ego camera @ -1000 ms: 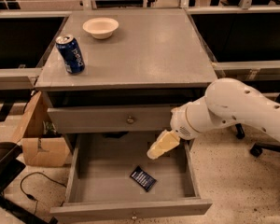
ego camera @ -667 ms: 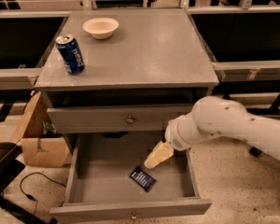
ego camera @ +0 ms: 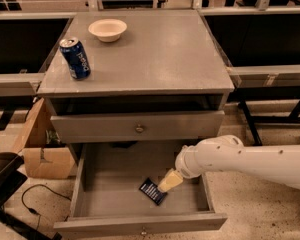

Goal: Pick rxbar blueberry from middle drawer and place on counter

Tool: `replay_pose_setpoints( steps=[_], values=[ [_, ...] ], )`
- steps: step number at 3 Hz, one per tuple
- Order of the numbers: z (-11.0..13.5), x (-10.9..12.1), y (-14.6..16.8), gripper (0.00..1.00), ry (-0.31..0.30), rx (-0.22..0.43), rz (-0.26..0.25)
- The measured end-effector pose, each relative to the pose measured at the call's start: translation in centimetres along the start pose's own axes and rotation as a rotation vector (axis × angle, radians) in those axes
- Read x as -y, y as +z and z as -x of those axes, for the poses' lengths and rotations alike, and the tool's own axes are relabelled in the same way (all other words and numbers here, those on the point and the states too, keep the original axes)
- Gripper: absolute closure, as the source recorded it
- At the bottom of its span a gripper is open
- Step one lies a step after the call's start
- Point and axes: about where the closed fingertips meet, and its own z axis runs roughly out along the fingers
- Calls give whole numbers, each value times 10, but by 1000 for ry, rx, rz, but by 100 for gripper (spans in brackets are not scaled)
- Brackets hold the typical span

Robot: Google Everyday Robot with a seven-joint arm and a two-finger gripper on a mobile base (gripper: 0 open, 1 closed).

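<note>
The rxbar blueberry, a small flat navy wrapper with white print, lies on the floor of the open middle drawer, right of centre. My gripper has cream fingers and reaches down into the drawer from the right on a white arm. Its tips sit right at the bar's right end. The counter is the broad grey top of the cabinet above.
A blue Pepsi can and a white bowl stand on the counter's left side. The upper drawer is shut. A cardboard box and a cable lie on the floor to the left.
My gripper has moved down and left into the drawer, from above the drawer's right side to the bar's right end. The bar has not moved.
</note>
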Motion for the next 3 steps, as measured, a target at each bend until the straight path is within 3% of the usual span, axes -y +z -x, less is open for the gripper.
replay_pose_setpoints(
  steps=[1,2,3],
  values=[
    [-15,10,42,0,20,8,-16],
    [-18,9,47,0,25,10,-14],
    [-22,3,76,0,19,-25,2]
  ],
)
